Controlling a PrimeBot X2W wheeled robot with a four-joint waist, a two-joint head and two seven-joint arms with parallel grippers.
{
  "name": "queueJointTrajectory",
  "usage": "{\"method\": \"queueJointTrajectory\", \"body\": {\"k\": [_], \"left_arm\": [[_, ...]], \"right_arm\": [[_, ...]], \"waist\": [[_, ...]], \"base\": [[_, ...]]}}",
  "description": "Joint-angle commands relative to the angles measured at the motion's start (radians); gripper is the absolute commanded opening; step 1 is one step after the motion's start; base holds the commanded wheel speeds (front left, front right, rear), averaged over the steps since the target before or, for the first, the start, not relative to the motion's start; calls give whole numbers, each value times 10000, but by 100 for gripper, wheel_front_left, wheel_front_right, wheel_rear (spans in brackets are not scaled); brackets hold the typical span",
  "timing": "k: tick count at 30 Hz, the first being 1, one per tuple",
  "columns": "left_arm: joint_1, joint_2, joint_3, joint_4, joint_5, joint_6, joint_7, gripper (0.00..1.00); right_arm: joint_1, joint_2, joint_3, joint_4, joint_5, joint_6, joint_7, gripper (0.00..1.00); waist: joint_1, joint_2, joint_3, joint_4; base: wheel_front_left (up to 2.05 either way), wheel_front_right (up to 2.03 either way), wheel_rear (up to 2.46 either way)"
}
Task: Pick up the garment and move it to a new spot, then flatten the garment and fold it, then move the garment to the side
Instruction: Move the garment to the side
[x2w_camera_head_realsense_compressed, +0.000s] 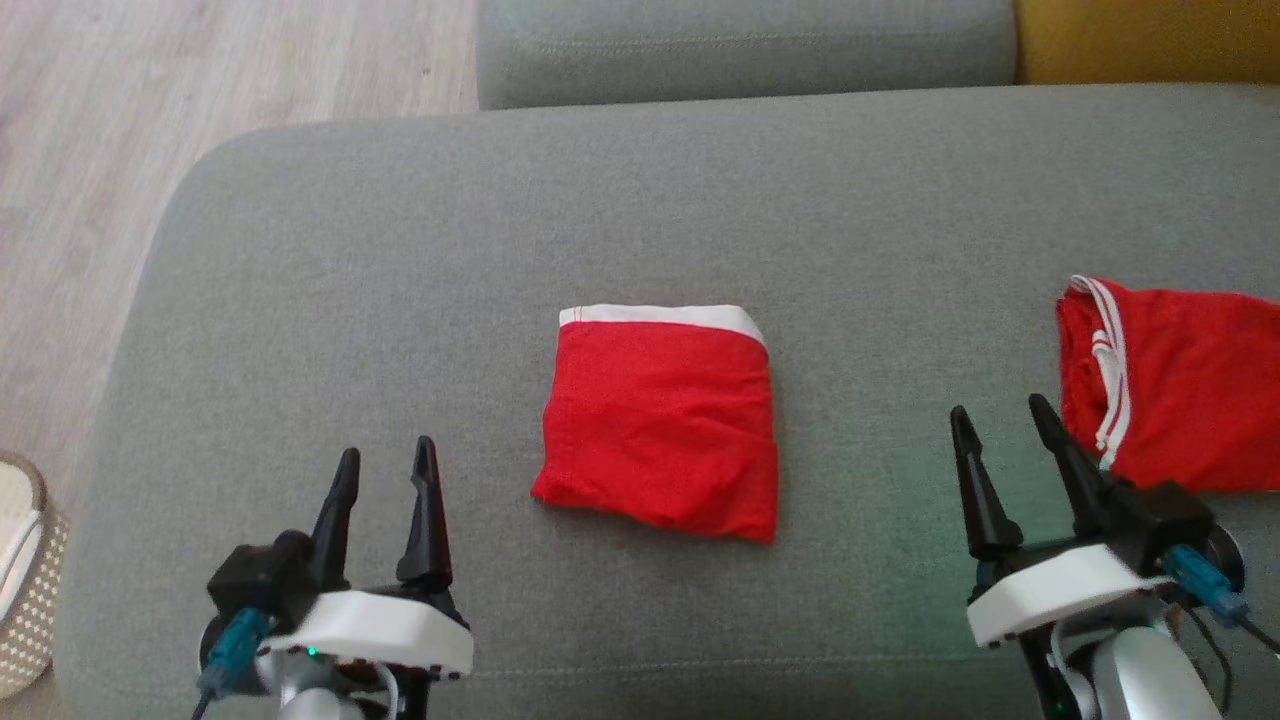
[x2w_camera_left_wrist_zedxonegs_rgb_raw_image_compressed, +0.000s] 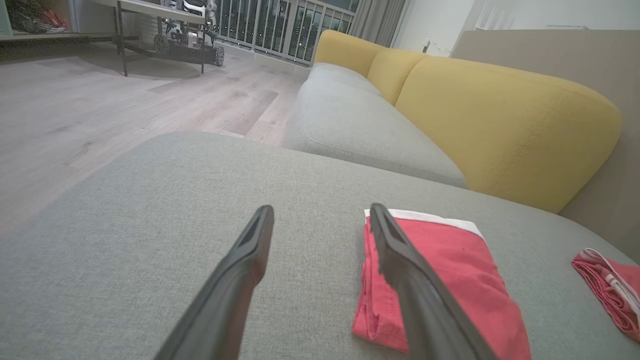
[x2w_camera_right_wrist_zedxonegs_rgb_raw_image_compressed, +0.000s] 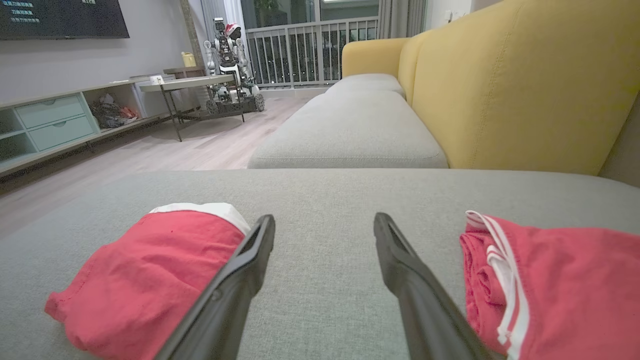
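Left gripper sits high over the grey cushion, fingers parted, holding nothing. Right gripper mirrors it, parted and empty. Folded red garment lies flat between them. Second red garment lies just beside the right fingers.

Head view steeply above grey cushion; wrist views low along it, sharing folded garment.

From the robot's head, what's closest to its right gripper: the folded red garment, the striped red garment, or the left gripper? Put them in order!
1. Striped red garment: just right of the right gripper.
2. Folded red garment: in the middle.
3. Left gripper: far left.
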Motion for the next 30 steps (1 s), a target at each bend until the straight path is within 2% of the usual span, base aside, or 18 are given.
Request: {"method": "queueJointTrajectory", "body": {"k": [1, 10, 19, 24, 30], "left_arm": [[-458, 26, 203, -347, 56, -29, -78, 100], [-880, 26, 67, -344, 52, -84, -78, 100], [-1194, 26, -88, -275, -52, -103, -78, 100], [-1293, 26, -150, -264, -48, -104, -78, 100], [-1415, 26, -172, -269, -56, -122, -78, 100]], "right_arm": [[-309, 6, 340, -353, 146, -2, -93, 100], [-1092, 6, 1650, 286, 2150, -2, 473, 100], [-2285, 6, 2498, 2383, 4598, -2, 1169, 100], [-2976, 6, 2704, 3624, 5396, -2, 1097, 100], [-3761, 6, 3080, 4805, 5601, -2, 644, 100]], "waist": [[0, 0, 170, 100], [0, 0, 893, 591], [0, 0, 1371, 1340], [0, 0, 1553, 1648], [0, 0, 1764, 1893]], "base": [[0, 0, 0], [0, 0, 0], [0, 0, 0], [0, 0, 0], [0, 0, 0]]}}
